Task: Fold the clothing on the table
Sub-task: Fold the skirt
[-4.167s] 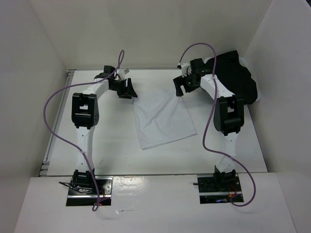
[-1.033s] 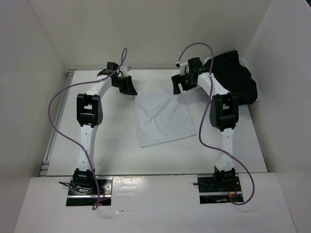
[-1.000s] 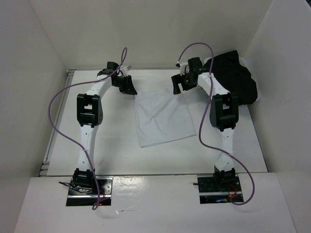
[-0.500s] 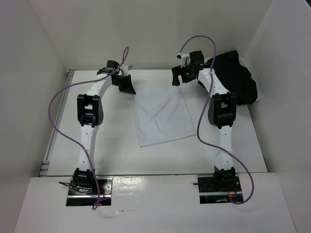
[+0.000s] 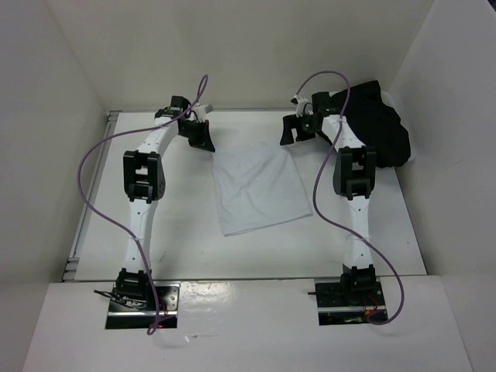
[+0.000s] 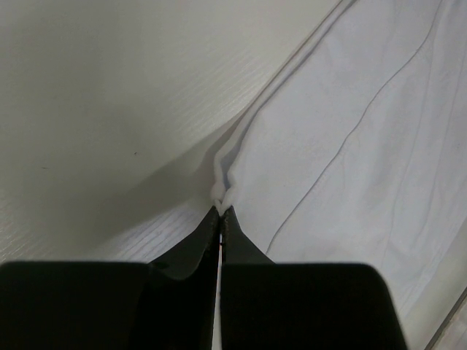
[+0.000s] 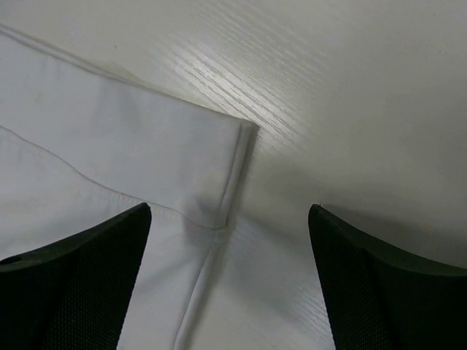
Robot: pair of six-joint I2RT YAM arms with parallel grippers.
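Plain white thin fabric garment (image 5: 260, 190) lies spread mid white matte bench (image 5: 178, 232). Left hand (image 6: 220, 211) is clenched on its far-left hem corner; the pinch looks shallow, possibly one layer only. Right hand (image 7: 228, 210) is spread wide over the far-right corner, grasping nothing. Risk: fabric slips from the thin pinch, or a one-sided lift skews the fold.

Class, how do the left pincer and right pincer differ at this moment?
The left pincer is shut, pinching an edge of the clothing; the right pincer is open, holding nothing. The left touches the fabric; the right straddles a corner without gripping. Both sit at its far edge.
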